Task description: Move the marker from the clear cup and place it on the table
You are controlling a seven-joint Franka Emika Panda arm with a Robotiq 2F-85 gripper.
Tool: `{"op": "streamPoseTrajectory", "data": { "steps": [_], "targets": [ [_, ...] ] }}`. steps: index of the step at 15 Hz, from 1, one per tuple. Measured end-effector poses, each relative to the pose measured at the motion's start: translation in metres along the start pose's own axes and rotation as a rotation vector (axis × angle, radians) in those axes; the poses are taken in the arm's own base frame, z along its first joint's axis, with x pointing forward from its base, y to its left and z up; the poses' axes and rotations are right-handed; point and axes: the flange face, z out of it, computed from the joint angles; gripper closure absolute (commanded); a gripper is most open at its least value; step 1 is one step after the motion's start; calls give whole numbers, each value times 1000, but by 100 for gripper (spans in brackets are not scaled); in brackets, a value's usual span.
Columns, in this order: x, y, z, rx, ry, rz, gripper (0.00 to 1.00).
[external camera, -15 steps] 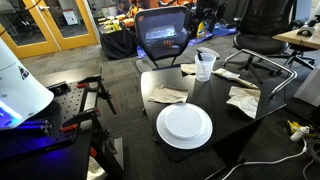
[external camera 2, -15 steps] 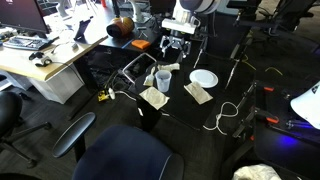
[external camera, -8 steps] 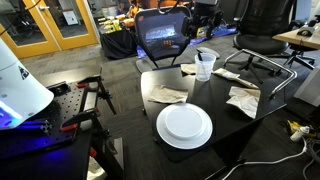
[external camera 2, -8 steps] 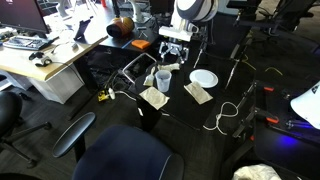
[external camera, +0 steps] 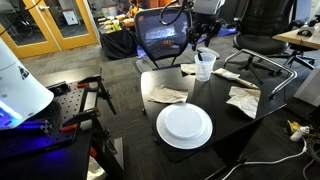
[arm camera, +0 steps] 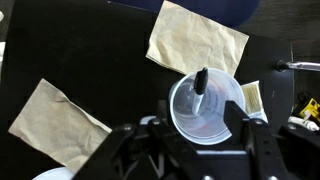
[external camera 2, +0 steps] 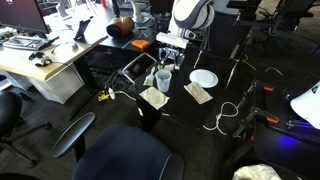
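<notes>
Translucent plastic is the worry here: the clear cup (arm camera: 205,112) looks light and tapered, and it stands on a glossy black surface (arm camera: 95,60), so I judge that a small sideways nudge could slide or tip it. In the wrist view the marker (arm camera: 199,82) stands inside the cup, leaning against the rim on the side toward a tan napkin (arm camera: 197,45). Its dark top pokes just past that edge. The fingers (arm camera: 163,135) are part open, the right one overlapping the cup's outline, and hold nothing. In an exterior view the cup (external camera: 205,66) sits under the wrist with open air above it.

Several things could go wrong. The spread is narrower than the cup's mouth, but a straight descent might bring one finger down outside the cup's wall instead of inside it, and closing there would squeeze the plastic rather than the marker. The marker sits off the cup's centre, so closing over the middle could miss it or clip the rim. A pinch high on a leaning stick may make it pivot, and a slanted lift could drag the cup along or topple it. Napkins lie just beside the cup, so bare surface for setting down is between them. A round marker may also roll there.
</notes>
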Motion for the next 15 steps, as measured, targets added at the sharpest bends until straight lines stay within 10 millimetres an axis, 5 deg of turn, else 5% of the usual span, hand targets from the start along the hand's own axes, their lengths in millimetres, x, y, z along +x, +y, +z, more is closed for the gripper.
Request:
{"op": "streamPoseTrajectory", "data": {
  "steps": [6, 15],
  "targets": [
    [0, -9, 16, 5, 7, -9, 68],
    [11, -24, 33, 12, 24, -13, 62]
  ]
}}
